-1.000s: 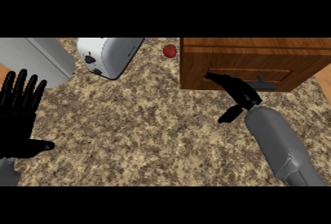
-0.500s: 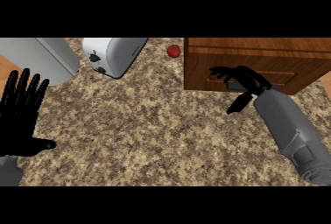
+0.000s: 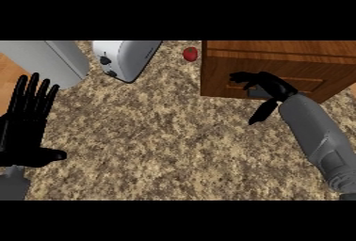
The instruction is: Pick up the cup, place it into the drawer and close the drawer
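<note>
At nine o'clock, the robot's black left hand (image 3: 28, 127) rests at the edge of the speckled brown granite surface (image 3: 160, 141), fingers straight and spread, holding nothing. At eleven o'clock stands a grey box-shaped appliance (image 3: 49, 59), with a white toaster (image 3: 125, 56) at twelve o'clock and a small red round object (image 3: 190, 53) just past it, against the corner of the brown wooden drawer cabinet (image 3: 278, 59) at one o'clock. The black right hand (image 3: 268, 87) lies against the cabinet's drawer front (image 3: 306, 84) at two o'clock, fingers curled at the front, thumb hanging down; whether they grip a handle cannot be told. No cup shows anywhere; it may sit inside the drawer, which appears nearly or fully shut. That would suit the closing push. Nothing stands between hand and drawer.
</note>
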`<state>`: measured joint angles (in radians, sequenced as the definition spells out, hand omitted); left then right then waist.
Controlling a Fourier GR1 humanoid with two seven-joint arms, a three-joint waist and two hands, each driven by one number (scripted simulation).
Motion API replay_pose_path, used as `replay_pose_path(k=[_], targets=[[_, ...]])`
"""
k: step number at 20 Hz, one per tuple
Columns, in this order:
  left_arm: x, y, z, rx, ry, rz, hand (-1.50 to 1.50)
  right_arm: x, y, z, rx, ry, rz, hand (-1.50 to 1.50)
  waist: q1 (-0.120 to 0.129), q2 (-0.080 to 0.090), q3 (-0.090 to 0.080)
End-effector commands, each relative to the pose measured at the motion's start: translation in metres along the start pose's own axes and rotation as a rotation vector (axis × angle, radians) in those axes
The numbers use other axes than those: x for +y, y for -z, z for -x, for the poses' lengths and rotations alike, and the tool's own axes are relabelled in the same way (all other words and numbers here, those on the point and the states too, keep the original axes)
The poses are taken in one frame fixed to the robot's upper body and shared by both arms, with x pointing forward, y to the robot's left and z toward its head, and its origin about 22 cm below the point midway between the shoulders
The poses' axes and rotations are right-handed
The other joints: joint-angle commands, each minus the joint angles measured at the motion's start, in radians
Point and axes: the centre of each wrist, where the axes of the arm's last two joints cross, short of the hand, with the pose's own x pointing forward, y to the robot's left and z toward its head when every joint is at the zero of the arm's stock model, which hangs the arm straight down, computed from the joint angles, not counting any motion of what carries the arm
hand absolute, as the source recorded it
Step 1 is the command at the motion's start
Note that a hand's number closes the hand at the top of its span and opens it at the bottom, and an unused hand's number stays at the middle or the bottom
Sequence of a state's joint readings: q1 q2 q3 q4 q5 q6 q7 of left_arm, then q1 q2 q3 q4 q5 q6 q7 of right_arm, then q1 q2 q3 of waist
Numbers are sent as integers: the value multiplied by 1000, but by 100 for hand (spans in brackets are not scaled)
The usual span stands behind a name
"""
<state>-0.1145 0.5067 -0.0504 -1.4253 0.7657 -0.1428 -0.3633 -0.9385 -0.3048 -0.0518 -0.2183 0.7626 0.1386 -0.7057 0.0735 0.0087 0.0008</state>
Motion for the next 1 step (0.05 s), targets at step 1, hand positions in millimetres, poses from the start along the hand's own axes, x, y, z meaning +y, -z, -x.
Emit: replay_pose_path(k=[1], targets=[[-5,1,8,-11,13,7,-150,-34,-8,1,121,-95,102,-150,20,36,3]])
